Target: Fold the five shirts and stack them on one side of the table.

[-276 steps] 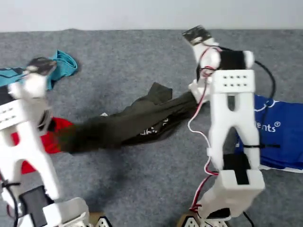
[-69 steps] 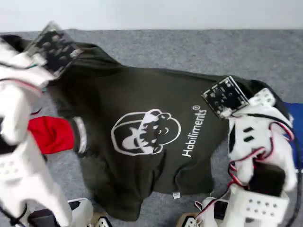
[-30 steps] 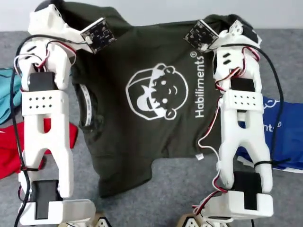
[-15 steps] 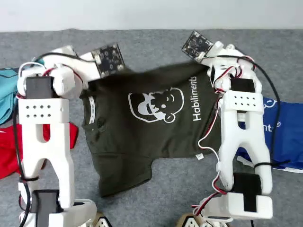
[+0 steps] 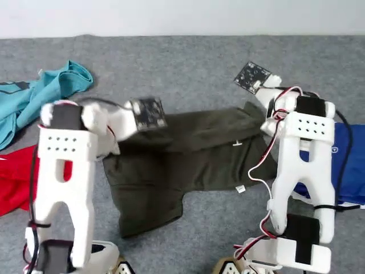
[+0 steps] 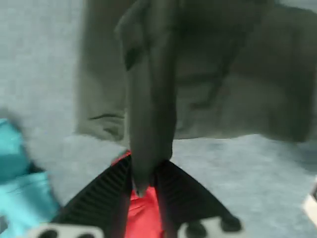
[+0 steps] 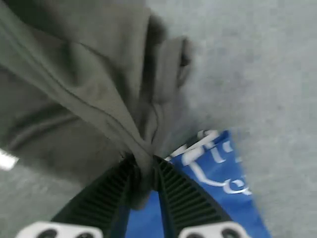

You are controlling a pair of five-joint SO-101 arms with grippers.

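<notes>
Dark olive shirt (image 5: pixel 188 162) lies mid-worktop, doubled over on itself: its far edge is drawn across the body, and one sleeve sticks out toward the near edge.

Left pincer (image 6: pixel 143 171) — jaws closed tight on a bunched ridge of the olive cloth, which rises out of the jaws in a narrow fold. Red fabric shows just beyond the jaw tips. The left arm (image 5: pixel 63 165) stands at the shirt's left end.

Right pincer (image 7: pixel 142 171) — jaws likewise pinched shut on a gathered corner of the same shirt, with blue cloth showing just past the tips. The right arm (image 5: pixel 302 148) stands at the shirt's right end.

Other garments on the grey worktop (image 5: pixel 188 63):
- teal shirt (image 5: pixel 48 91), crumpled, far left;
- red shirt (image 5: pixel 14 180), left edge, nearer than the teal one, partly behind the left arm;
- blue shirt (image 5: pixel 349 165), right edge, partly behind the right arm, just beside the olive shirt's right end.
</notes>
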